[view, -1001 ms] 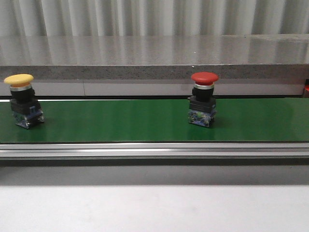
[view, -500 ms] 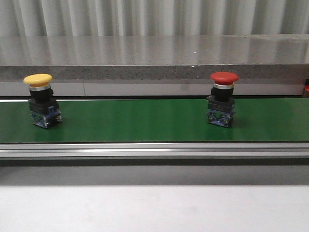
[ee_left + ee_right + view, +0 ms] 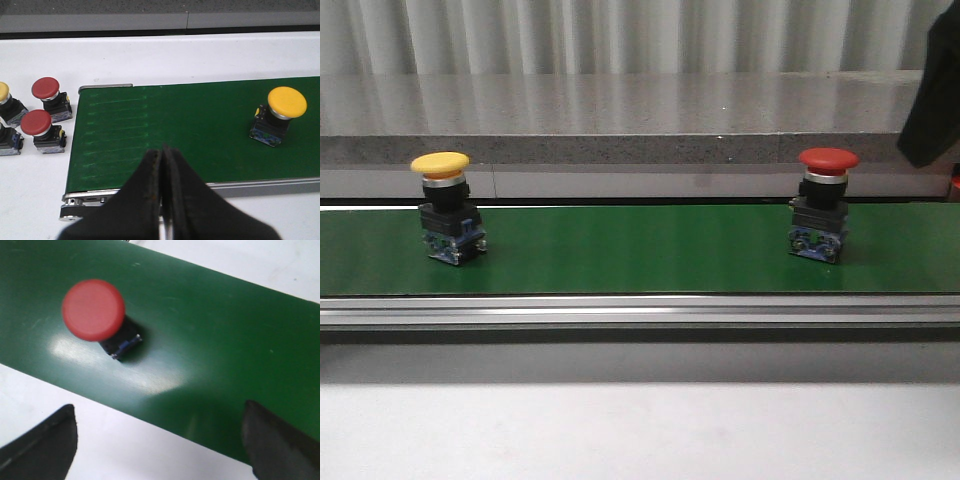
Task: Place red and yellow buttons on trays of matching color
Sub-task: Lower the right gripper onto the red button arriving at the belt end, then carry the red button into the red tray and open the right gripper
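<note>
Both buttons have ridden rightward on the belt [image 3: 640, 250], so my spread right gripper [image 3: 160, 440] should drop around the red button [image 3: 827, 160] at its 11 o'clock, while my left gripper [image 3: 162, 165] waits pressed together.

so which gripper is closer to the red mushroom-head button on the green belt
Right. The right gripper hangs open just to the right of the red mushroom-head push button. The left gripper, shut, sits at the green conveyor belt's other end, with the yellow mushroom-head button in its view.
</note>
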Motion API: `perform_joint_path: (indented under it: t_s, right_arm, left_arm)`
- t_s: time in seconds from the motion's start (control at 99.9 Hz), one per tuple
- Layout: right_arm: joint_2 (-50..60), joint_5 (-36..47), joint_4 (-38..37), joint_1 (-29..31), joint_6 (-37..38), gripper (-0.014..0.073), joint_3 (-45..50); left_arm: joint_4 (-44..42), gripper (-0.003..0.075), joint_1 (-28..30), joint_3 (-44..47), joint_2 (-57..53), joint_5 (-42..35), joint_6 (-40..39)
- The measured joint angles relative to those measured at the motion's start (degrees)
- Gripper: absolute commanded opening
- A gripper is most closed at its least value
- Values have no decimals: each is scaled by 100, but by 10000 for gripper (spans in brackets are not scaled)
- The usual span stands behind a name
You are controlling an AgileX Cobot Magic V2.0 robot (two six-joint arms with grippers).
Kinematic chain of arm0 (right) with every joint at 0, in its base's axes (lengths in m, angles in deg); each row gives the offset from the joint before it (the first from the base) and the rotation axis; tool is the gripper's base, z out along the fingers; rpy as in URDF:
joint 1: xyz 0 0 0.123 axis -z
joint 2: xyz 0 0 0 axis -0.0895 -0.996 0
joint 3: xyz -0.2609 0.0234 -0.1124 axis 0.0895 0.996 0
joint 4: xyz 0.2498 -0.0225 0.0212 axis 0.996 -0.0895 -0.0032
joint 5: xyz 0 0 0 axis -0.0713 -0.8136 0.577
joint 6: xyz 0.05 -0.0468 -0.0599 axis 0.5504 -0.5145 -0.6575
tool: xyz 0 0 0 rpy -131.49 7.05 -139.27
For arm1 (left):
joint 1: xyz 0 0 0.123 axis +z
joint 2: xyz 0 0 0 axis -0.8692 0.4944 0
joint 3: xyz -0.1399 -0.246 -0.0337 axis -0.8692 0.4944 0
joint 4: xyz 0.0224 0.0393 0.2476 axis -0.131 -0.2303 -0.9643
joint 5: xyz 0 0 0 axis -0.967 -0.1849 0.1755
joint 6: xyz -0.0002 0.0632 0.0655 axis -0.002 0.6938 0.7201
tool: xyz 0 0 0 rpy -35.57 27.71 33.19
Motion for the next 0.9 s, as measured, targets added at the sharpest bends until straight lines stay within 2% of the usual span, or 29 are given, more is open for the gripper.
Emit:
perform_joint_path:
  t_s: [0.41,0.48,0.65,0.701,0.771,0.901]
  right_arm:
    - [-1322,46,14,-139,-12,640,-717]
    - [-1462,58,14,-139,-12,568,-799]
    - [-1626,54,14,-139,-12,234,-955]
    - [-1626,-31,14,-139,-12,163,-1030]
    - [-1626,-202,14,-111,-12,118,-1175]
    - [-1626,-564,3,124,-23,120,-1607]
  left_arm:
    - [0,-20,0,0,0,0,0]
    - [0,-20,0,0,0,0,0]
    - [0,-20,0,0,0,0,0]
    - [0,-20,0,0,0,0,0]
    - [0,-20,0,0,0,0,0]
    - [0,-20,0,0,0,0,0]
